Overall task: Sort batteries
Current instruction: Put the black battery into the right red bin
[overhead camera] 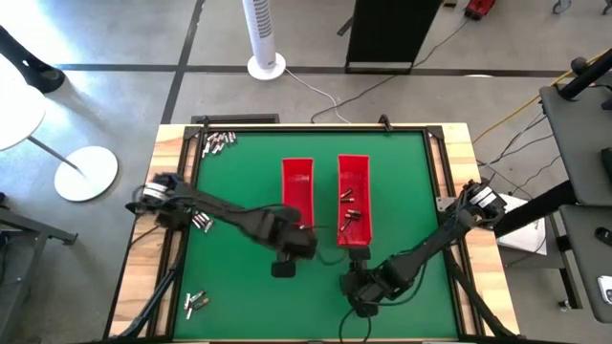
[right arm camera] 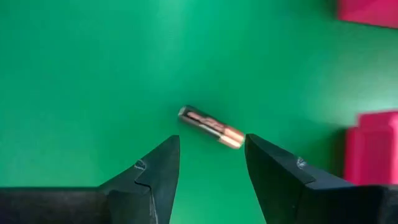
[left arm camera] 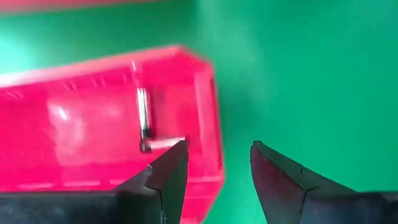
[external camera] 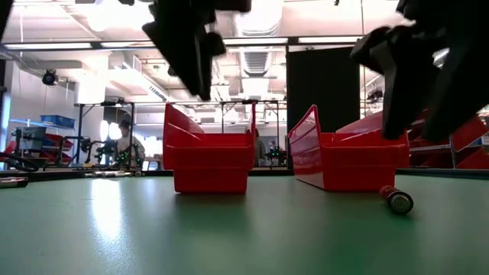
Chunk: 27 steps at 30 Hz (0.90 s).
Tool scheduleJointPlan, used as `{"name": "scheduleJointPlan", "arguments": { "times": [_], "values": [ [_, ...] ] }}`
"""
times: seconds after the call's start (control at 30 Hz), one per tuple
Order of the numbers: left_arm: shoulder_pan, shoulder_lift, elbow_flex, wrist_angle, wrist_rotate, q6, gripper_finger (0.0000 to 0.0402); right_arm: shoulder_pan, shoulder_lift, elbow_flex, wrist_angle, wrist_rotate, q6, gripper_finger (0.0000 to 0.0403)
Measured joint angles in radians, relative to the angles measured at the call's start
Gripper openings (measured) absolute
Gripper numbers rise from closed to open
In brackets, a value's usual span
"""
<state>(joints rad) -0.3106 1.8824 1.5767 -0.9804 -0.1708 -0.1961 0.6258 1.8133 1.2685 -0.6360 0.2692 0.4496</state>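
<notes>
Two red trays side by side mid-mat, taken here as the landmark: left tray point(overhead camera: 297, 191) and right tray point(overhead camera: 353, 196). Left gripper point(left arm camera: 214, 163) just off the near end of the left tray, fingers apart with the tray's near end wall and green mat point(overhead camera: 249, 277) between them, nothing held. Two batteries point(left arm camera: 144, 124) lying inside that tray, close to its near wall. Several more in the right tray point(overhead camera: 349, 215).

Right gripper point(right arm camera: 208, 158) past the near end of the right tray, fingers parted and empty, poised over a single loose battery point(right arm camera: 210, 127) lying on the mat. Same battery point(external camera: 397, 198) seen low down, just beside the right tray's front corner. More batteries heaped well away from the trays: at the mat's far left corner point(overhead camera: 218, 142), by the left edge point(overhead camera: 201, 222), and at the near left corner point(overhead camera: 196, 302).

Likely trouble: a round battery rolling away if one fingertip touches first, since it lies slanted across the gap rather than square to it. Also a risk of fingertips scraping the mat on descent, or of pinching only the copper-coloured end so the battery pivots and drops. Possible knock against the tray's corner on the lift, given how close it sits.

Dark casing with copper-coloured markings on the battery; no brand or lettering readable. None on the trays either.
</notes>
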Motion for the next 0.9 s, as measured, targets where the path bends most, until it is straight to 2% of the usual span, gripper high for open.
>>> {"name": "scheduleJointPlan", "arguments": {
  "times": [0.1, 0.37, 0.57, 0.7, 0.9],
  "values": [
    [-0.053, -0.104, -0.118, 0.136, -0.043, -0.038, 0.0152, -0.010, 0.016, 0.000, 0.034, -0.046, -0.060, 0.0181],
    [-0.152, -0.396, -0.512, 0.641, -0.047, -0.063, 0.0152, -0.052, 0.052, 0.027, 0.047, -0.174, -0.230, 0.0176],
    [-0.148, -0.526, -0.752, 0.982, -0.064, -0.049, 0.0152, -0.091, 0.052, 0.034, 0.048, -0.201, -0.328, 0.0166],
    [-0.136, -0.557, -0.847, 1.148, -0.169, -0.049, 0.0152, -0.112, 0.059, 0.033, 0.049, -0.249, -0.396, 0.0161],
    [-0.132, -0.563, -0.882, 1.172, -0.319, -0.048, 0.0152, -0.136, 0.104, 0.032, 0.045, -0.286, -0.473, 0.0152]
  ]
}}
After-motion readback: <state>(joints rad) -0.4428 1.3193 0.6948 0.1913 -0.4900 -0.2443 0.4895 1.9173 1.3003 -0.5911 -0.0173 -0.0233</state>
